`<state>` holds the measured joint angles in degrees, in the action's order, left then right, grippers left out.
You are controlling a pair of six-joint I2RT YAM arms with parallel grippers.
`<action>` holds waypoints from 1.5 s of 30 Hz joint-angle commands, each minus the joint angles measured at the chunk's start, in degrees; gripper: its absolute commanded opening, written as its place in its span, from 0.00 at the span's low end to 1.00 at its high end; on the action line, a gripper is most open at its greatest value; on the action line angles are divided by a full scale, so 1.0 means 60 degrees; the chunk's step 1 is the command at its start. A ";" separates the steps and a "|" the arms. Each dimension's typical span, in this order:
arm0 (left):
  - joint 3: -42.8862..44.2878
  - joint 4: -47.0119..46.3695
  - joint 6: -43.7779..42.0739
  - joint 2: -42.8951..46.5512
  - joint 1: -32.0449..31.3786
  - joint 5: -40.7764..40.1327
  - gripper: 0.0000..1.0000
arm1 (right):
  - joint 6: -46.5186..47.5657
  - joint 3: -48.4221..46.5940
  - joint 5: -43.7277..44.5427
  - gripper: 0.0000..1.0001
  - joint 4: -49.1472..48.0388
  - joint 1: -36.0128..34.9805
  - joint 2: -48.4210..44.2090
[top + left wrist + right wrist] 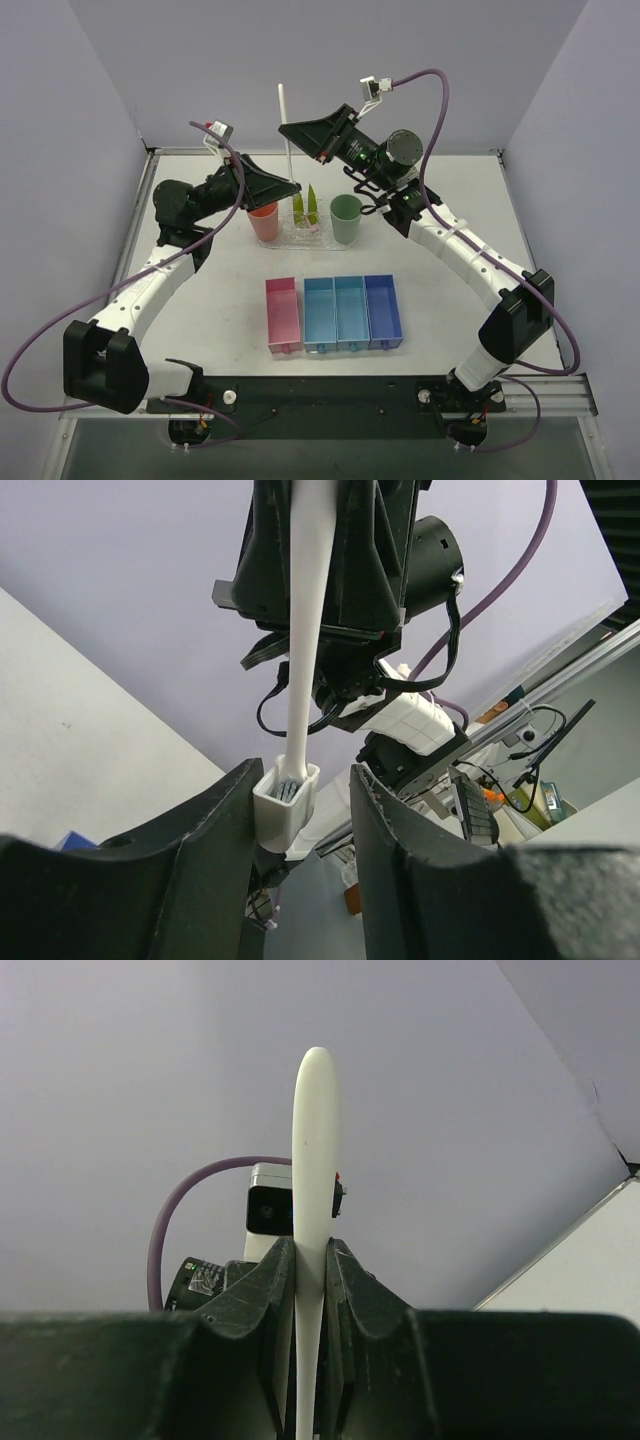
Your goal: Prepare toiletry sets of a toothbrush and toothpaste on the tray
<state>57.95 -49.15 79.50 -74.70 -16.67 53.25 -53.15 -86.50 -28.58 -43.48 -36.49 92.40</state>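
Note:
A slim white toothbrush [286,135] stands upright above the back of the table, handle end up. My right gripper [292,131] is shut on its handle [314,1140], fingers pressed on both sides. Lower down, my left gripper [296,187] is open around the brush's capped head [287,805]. The left finger touches the white cap and a gap remains at the right finger [375,810]. Two yellow-green toothpaste tubes [306,204] stand in a small clear rack on the clear tray [291,240], just below the brush.
A pink cup [264,221] stands at the tray's left end and a green cup [346,218] at its right. Nearer the arm bases lie a pink bin [282,315] and several blue bins [352,312] side by side.

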 commanded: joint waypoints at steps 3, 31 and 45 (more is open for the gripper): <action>0.0067 -0.0847 0.0240 0.0071 0.0038 0.0250 0.35 | 0.0010 -0.0393 -0.0159 0.00 -0.1190 -0.0085 -0.0180; 0.2909 1.6448 -1.4259 0.0364 -0.1249 -0.4065 0.00 | 0.3642 -0.1594 -0.0802 0.50 1.0762 0.1731 -0.1367; 0.2910 1.6804 -1.4760 0.0511 -0.2817 -0.5052 0.00 | 0.4126 -0.1638 -0.2034 0.46 1.2389 0.1658 -0.0694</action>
<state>72.27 50.65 -6.68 -72.86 -31.88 24.75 -29.87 -95.66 -38.17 29.43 -26.24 88.03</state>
